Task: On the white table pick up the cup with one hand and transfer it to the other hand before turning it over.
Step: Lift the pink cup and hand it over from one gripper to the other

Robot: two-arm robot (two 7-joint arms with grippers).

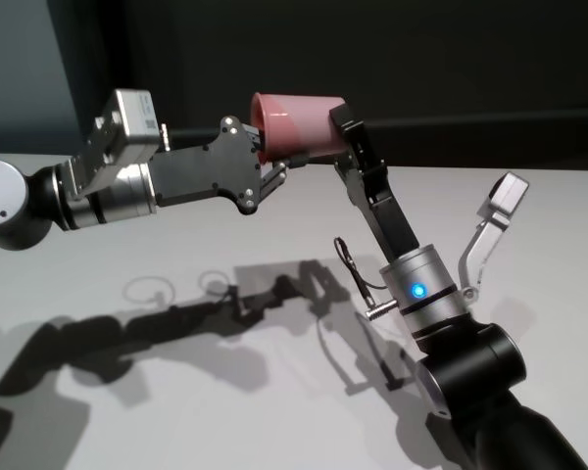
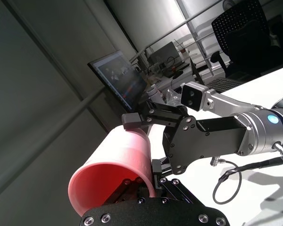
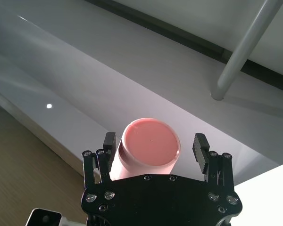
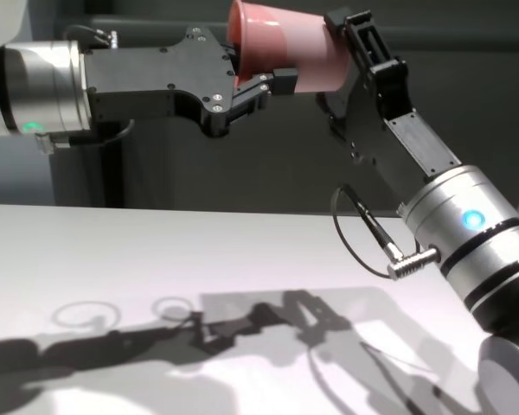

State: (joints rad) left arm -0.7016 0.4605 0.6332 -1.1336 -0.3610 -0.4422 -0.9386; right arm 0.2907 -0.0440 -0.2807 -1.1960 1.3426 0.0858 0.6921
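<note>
Head view: left gripper (image 1: 274,164) jaws clench the cup (image 1: 299,125); right gripper (image 1: 343,132) jaws spread around it.

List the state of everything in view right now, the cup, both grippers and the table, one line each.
pink cup: off the table, lying sideways in the air, rim toward the left arm.
left gripper: shut on the cup's rim.
right gripper: fingers apart, one on each side of the cup's base end, not closed on it.
white table: bare, with only the arms' shadows on it.
</note>
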